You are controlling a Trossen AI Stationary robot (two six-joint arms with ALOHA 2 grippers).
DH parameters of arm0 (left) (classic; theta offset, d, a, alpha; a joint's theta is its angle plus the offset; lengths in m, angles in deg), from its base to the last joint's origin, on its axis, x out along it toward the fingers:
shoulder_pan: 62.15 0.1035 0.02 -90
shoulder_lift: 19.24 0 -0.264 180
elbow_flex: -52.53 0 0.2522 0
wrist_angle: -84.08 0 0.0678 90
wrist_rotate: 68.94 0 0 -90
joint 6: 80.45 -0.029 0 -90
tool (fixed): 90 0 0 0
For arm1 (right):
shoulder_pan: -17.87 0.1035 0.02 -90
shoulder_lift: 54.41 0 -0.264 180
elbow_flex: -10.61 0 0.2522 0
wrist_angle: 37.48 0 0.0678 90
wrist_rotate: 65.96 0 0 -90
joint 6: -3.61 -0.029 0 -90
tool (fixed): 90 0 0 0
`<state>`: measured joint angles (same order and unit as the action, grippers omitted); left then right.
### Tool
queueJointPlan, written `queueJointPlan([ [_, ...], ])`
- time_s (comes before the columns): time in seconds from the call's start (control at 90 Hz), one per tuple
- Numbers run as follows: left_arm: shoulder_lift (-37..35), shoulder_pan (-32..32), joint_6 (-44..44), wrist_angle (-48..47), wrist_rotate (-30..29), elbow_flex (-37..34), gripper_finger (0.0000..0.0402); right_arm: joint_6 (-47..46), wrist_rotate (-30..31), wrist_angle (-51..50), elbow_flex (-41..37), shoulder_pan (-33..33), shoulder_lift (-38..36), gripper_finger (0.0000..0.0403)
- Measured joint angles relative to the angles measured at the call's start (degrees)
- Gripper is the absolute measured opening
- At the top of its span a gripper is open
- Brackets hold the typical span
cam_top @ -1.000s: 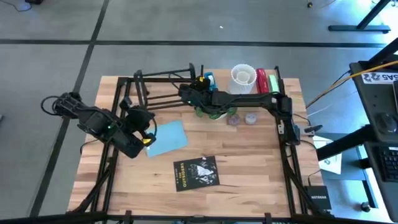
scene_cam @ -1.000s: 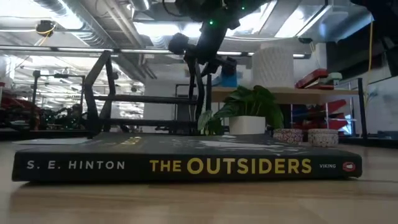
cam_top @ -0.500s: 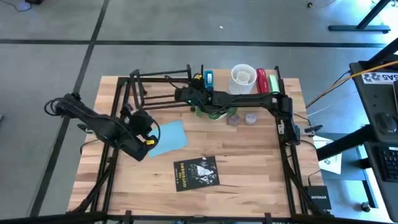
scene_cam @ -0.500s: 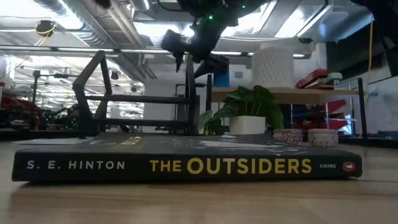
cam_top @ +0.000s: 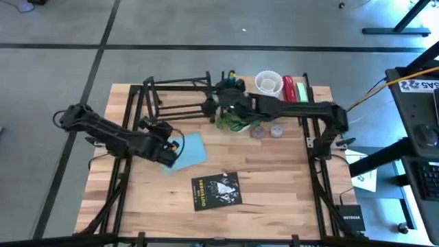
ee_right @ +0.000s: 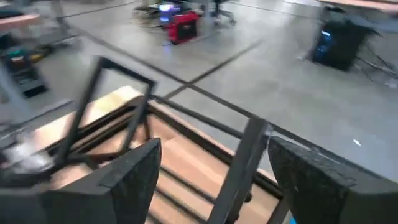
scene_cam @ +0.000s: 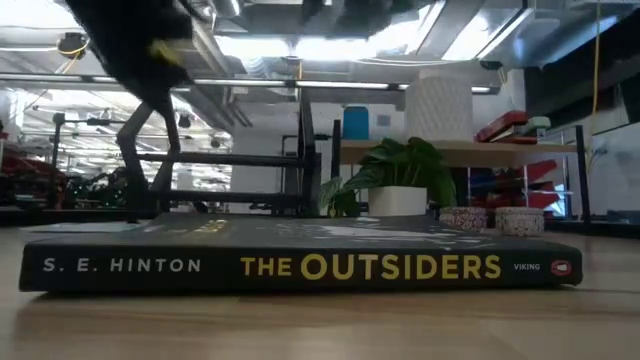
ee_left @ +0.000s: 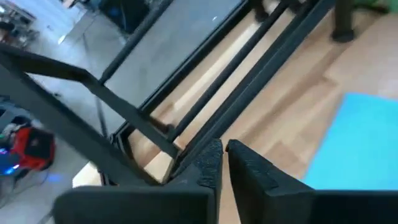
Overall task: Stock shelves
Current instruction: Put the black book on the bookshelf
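Note:
The black open-frame rack [cam_top: 178,96] stands on its feet at the table's far left [scene_cam: 220,160]. My right gripper [cam_top: 214,104] is open at the rack's right end. In the right wrist view one rack upright [ee_right: 241,165] stands between the spread fingers [ee_right: 214,142] and touches neither. The light-wood shelf [scene_cam: 450,150] at the far right carries a blue tape dispenser, a white vase [cam_top: 269,82] and a red stapler [cam_top: 296,89]. My left gripper [cam_top: 170,146] is shut [ee_left: 225,149], raised over a light-blue book [cam_top: 188,152].
A potted plant [cam_top: 234,120] and two small patterned cups [cam_top: 266,131] stand in front of the shelf. The black book "The Outsiders" [cam_top: 216,190] lies flat toward the near edge. Black support frames run along the table's left and right sides.
The rack has slid a little toward the table's left edge with my right gripper at its right end. That gripper has then risen out of the low view, while the rack stays put. My left gripper has gone toward the table's right, over the light-blue book.

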<state>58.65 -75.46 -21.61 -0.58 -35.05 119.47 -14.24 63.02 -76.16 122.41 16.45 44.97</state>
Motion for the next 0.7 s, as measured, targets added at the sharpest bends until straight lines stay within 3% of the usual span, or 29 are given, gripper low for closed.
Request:
queueJointPlan([
  [0.389,-0.13,19.36,-31.64,25.62,5.65,-7.62,0.0,3.07,2.98,-10.37,-0.18,17.96,-3.73,0.027],
  [0.7,-0.17,21.09,-38.61,27.19,6.46,-7.5,0.0,1.71,3.71,-11.65,-3.46,27.97,-3.77,0.027],
])
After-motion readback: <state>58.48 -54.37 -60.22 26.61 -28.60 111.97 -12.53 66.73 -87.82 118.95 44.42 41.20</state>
